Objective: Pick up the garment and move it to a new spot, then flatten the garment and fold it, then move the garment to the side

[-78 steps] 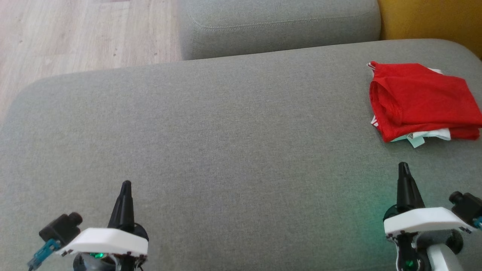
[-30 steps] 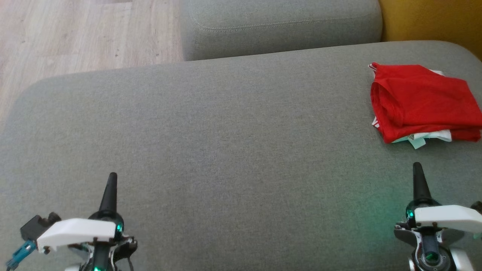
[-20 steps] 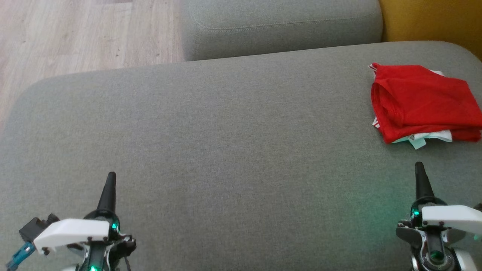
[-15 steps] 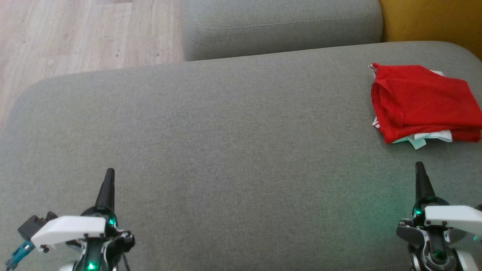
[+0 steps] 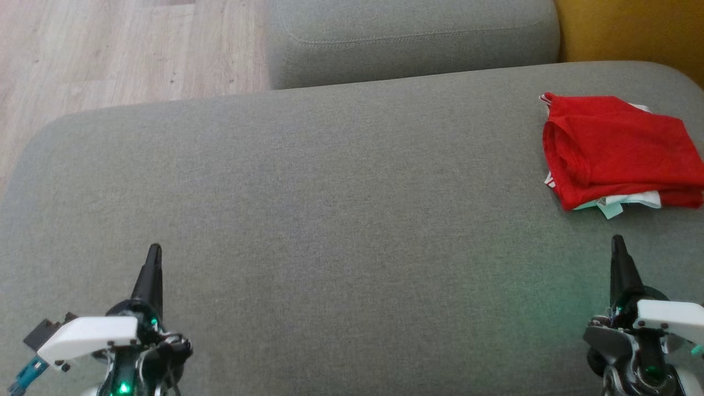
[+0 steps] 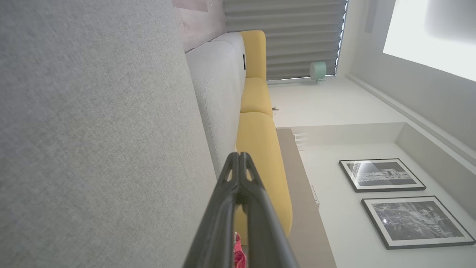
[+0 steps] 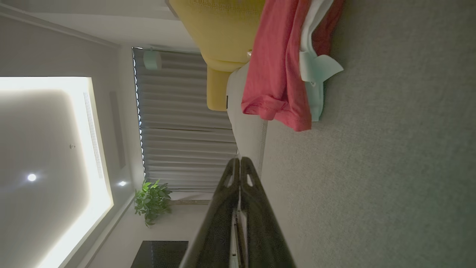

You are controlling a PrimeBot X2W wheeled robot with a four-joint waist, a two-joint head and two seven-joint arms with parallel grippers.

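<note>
The left gripper (image 5: 153, 253) and the right gripper (image 5: 618, 242) hang over the near left and near right of the grey sofa seat (image 5: 341, 192). Each has its two dark fingers pressed together with nothing between them, and they are well apart from each other and from the cloth, a parked stance that suggests the handling is over. Farther off, at the seat's right edge, the red garment (image 5: 610, 148) lies folded into a compact bundle. It rests on a pale white-and-mint piece (image 5: 610, 206) whose edge pokes out on the near side, and its place at the side appears to answer the task's last step. Beyond lie a second grey cushion (image 5: 407, 38), a yellow cushion (image 5: 627, 27) at far right and wood floor (image 5: 110, 49) at far left.
</note>
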